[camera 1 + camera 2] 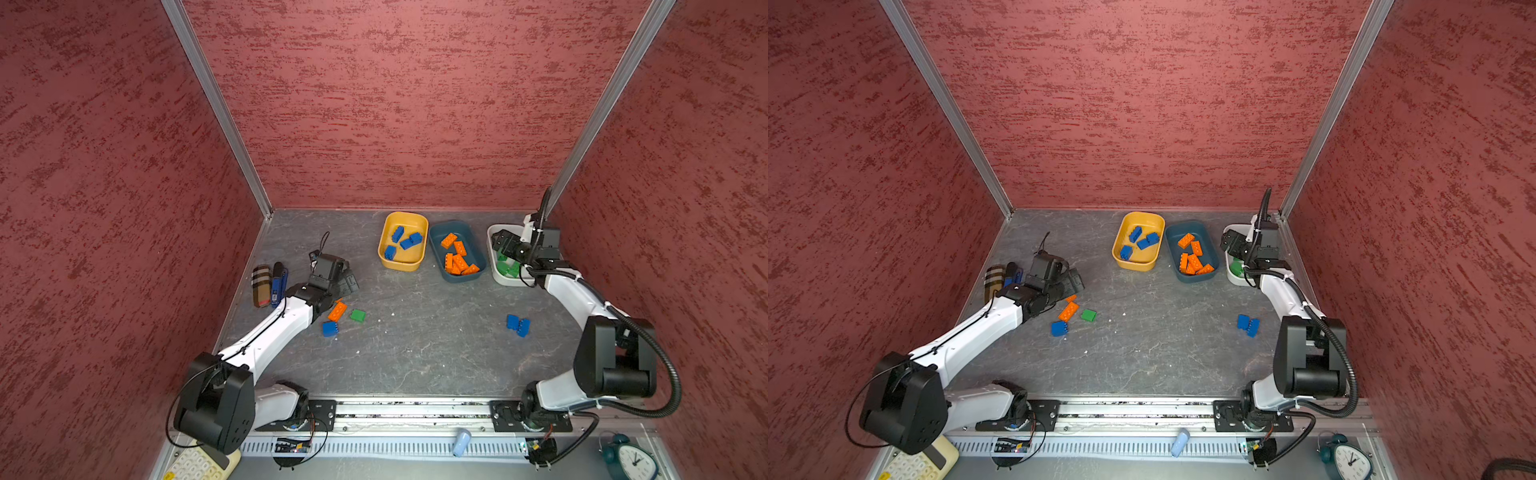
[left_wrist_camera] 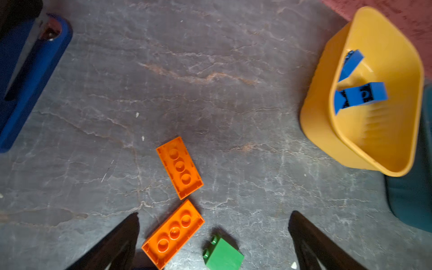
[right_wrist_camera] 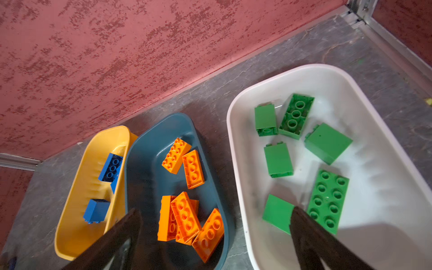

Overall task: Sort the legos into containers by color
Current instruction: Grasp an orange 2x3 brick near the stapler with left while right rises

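**While Both Grippers Stand Wide: Brick and Tub Positions**

While the right gripper (image 3: 215, 210) hangs over the tubs, its jaws stand spread wide and grip nothing. One finger (image 3: 308, 233) sits above the white tub (image 3: 233, 131). Its mate sits above the adjoining rims of the teal tub (image 3: 149, 131) and yellow tub (image 3: 77, 187). Six green bricks (image 3: 327, 142) lie in the white tub, below and ahead of this gripper. Orange bricks (image 3: 192, 168) lie heaped in the teal tub, below the gap between the fingers. Blue bricks (image 1: 409, 241) lie in the yellow tub, on the far side of the teal tub from this gripper.

The left gripper (image 2: 214, 213) hovers over the table (image 2: 210, 70), jaws likewise wide and empty. Positions relative to it:

- Near orange brick (image 2: 173, 233): underside up, just inside one finger.
- Loose green brick (image 2: 223, 256): between the fingers, just beside the near orange brick, not touching it.
- Far orange brick (image 2: 178, 167): underside up, just ahead of the fingertips.
- Single blue brick (image 1: 330, 328): behind the gripper, beside the arm.
- Blue pair (image 1: 517, 325): two bricks touching on the table, well apart from both grippers, nearer the right arm.
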